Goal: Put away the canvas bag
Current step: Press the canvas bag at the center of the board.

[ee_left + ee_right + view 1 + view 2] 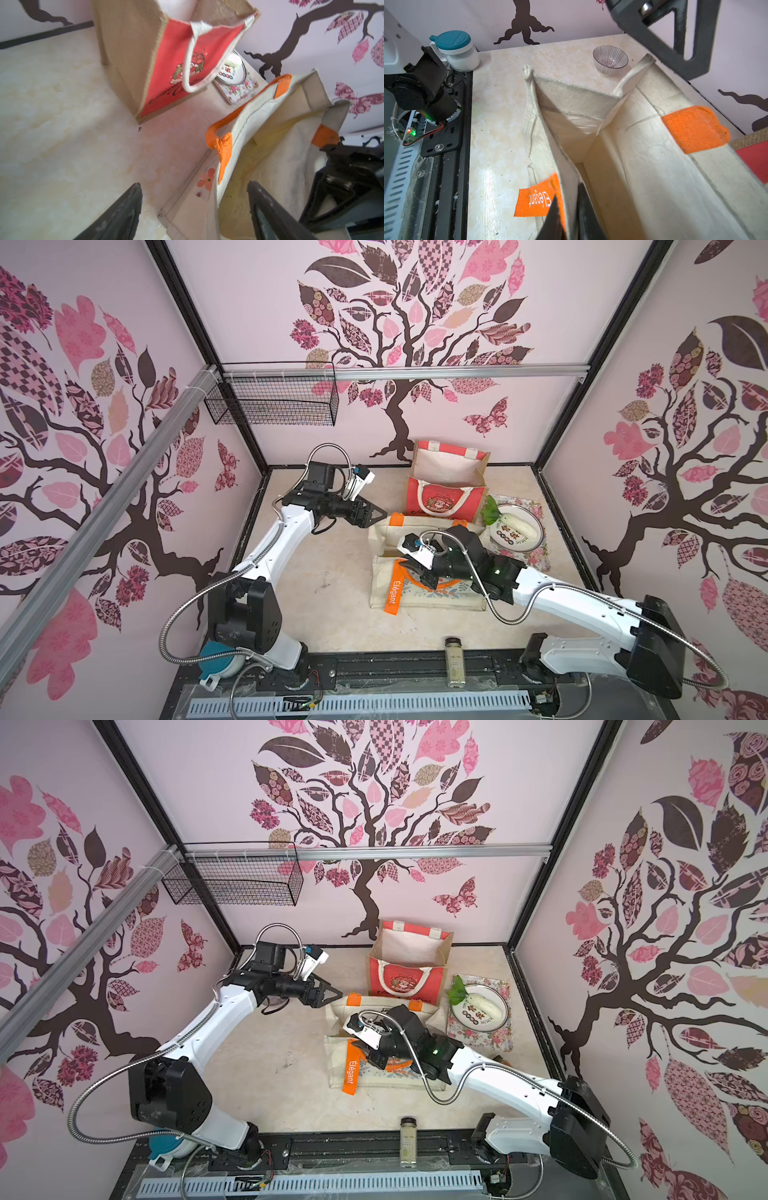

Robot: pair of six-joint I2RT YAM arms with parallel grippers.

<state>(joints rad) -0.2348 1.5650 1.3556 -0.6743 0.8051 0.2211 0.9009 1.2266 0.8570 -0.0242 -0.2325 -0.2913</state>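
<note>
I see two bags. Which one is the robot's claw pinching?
The cream canvas bag with orange handles: the right gripper pinches its front wall. The red jute bag with white rope handles stands untouched behind it.

I can read one word only: "Elégant", in white letters along the orange strap (393, 593) (538, 200) of the canvas bag (432, 601). The plate (536, 541) near the tabletop's right edge bears red characters, too small to read. The dark script on the red bag (166, 68) and the label on the jar (456, 662) at the front edge are illegible.
</note>
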